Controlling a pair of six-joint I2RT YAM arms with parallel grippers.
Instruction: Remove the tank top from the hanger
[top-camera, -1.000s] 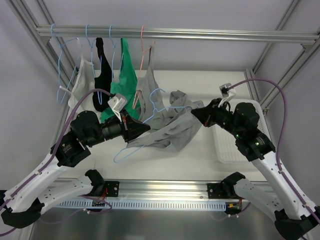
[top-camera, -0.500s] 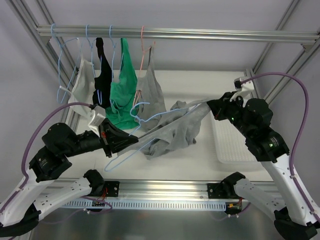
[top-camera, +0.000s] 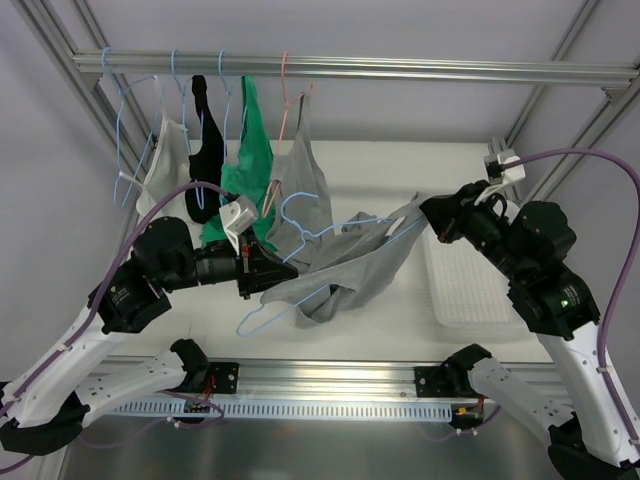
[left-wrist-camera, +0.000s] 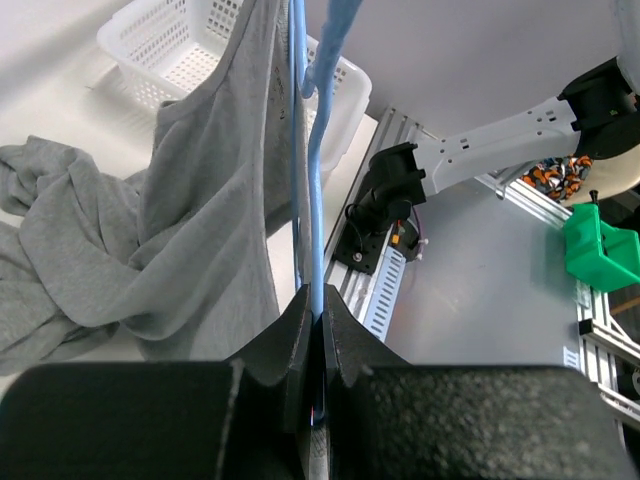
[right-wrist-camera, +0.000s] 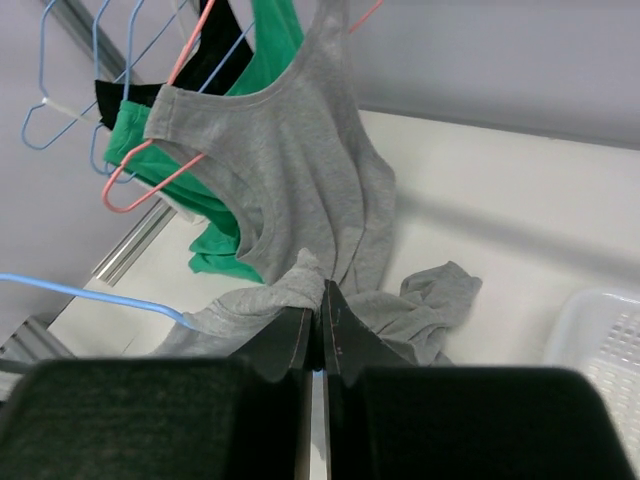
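Note:
A grey tank top (top-camera: 340, 265) hangs stretched between my two grippers above the table, still threaded on a light blue wire hanger (top-camera: 292, 212). My left gripper (top-camera: 285, 275) is shut on the hanger's wire; in the left wrist view the wire (left-wrist-camera: 315, 200) runs up from the closed gripper (left-wrist-camera: 318, 310) with the grey fabric (left-wrist-camera: 200, 230) beside it. My right gripper (top-camera: 425, 215) is shut on a bunched edge of the tank top; in the right wrist view the gripper (right-wrist-camera: 322, 295) pinches the grey fabric (right-wrist-camera: 285, 298), with the blue hanger (right-wrist-camera: 100, 295) to its left.
A metal rail (top-camera: 400, 70) at the back carries several hangers with white, black, green (top-camera: 250, 165) and grey (top-camera: 300, 170) tops. The grey one hangs on a pink hanger (right-wrist-camera: 150, 180). A white basket (top-camera: 470, 290) sits at the right of the table.
My right gripper has pulled the tank top up and to the right, stretching it. My left gripper swung left with the hanger, then came back towards the middle.

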